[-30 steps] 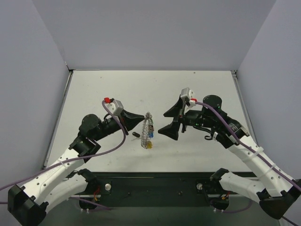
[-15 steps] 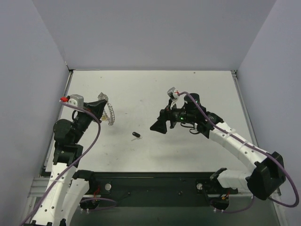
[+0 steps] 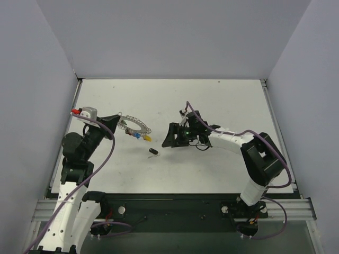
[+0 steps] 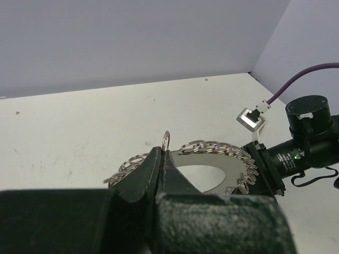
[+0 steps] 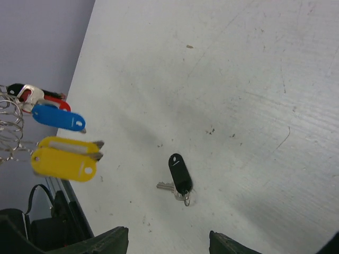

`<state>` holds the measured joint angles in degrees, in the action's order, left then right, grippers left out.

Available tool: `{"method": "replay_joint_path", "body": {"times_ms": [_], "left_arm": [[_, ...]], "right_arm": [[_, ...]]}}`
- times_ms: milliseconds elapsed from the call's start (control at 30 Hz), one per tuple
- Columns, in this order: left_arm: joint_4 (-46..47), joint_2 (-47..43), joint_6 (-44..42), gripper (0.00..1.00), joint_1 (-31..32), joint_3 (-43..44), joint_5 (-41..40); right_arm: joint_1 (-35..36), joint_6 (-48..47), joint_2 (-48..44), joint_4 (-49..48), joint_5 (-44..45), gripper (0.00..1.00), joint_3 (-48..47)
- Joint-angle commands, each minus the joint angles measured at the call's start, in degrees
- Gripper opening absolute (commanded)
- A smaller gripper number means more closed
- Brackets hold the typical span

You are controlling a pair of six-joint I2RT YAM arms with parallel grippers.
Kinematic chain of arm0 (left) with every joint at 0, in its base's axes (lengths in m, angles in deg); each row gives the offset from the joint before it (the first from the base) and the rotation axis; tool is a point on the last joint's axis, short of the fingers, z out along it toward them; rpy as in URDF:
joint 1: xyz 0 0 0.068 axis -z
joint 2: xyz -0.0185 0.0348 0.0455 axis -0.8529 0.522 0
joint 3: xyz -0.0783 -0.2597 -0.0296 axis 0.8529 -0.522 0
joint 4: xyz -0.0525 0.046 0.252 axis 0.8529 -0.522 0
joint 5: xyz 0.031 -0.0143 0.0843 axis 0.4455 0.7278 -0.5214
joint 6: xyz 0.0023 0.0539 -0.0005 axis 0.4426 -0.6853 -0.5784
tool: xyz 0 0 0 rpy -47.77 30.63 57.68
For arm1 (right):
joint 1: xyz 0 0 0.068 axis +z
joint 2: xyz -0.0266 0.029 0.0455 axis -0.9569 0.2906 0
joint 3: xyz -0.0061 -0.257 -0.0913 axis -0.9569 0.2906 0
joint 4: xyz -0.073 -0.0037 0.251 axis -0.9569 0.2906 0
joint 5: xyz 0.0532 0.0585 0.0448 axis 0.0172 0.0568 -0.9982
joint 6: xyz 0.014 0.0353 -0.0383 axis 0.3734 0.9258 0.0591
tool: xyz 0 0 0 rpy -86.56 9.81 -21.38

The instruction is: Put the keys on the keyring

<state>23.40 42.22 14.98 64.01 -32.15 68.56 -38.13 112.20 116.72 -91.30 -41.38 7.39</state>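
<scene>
"Look, the left tool (image 3: 113, 125) has swung away to the left side, and it took the keyring (image 3: 133, 126) along. Before, the ring stood on its edge. Now it lies flatter, so from above I can see its big hole."

"Is it holding on tight?"

"Yes. Its two fingers (image 4: 143, 177) are pressed together on the bumpy rim. The keyring is up in the air, over the left part of the bench (image 3: 222, 100)."

"What is on the ring?"

"Little keys (image 3: 142, 136) with red, blue and yellow heads. They hang from the side that faces the other arm."

"And the right tool (image 3: 168, 136)?"

"That one has come in towards the middle. Its fingers stand apart, with nothing between them."

"Is any key left over?"

"One black key (image 3: 153, 152) lies flat on the bench, all by itself. It is between the two tools, nearer the right one, and close to the hanging keys. Nothing is touching it."
</scene>
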Motion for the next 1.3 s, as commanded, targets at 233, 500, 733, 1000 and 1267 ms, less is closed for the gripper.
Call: {"method": "replay_joint_path", "body": {"times_ms": [233, 500, 733, 1000, 1267], "left_arm": [[4.0, -2.0, 0.6, 0.0, -1.2, 0.0, 0.8], [4.5, -3.2, 0.8, 0.0, -1.2, -0.3, 1.2], [4.5, -3.4, 0.8, 0.0, -1.3, -0.4, 1.1], [5.0, -3.6, 0.9, 0.0, -1.2, -0.4, 1.4], [5.2, -3.6, 1.0, 0.0, -1.2, -0.4, 1.5]], "right_arm": [[7.0, 21.0, 5.5, -25.7, 10.1, 0.47, 11.3], [7.9, 22.2, 7.7, -30.8, 16.4, 0.4, 14.4], [8.3, 22.4, 9.6, -30.4, 17.3, 0.36, 13.4], [8.8, 23.4, 10.7, -30.5, 17.4, 0.31, 13.4], [9.5, 23.6, 11.0, -28.1, 18.1, 0.29, 12.4]]}}
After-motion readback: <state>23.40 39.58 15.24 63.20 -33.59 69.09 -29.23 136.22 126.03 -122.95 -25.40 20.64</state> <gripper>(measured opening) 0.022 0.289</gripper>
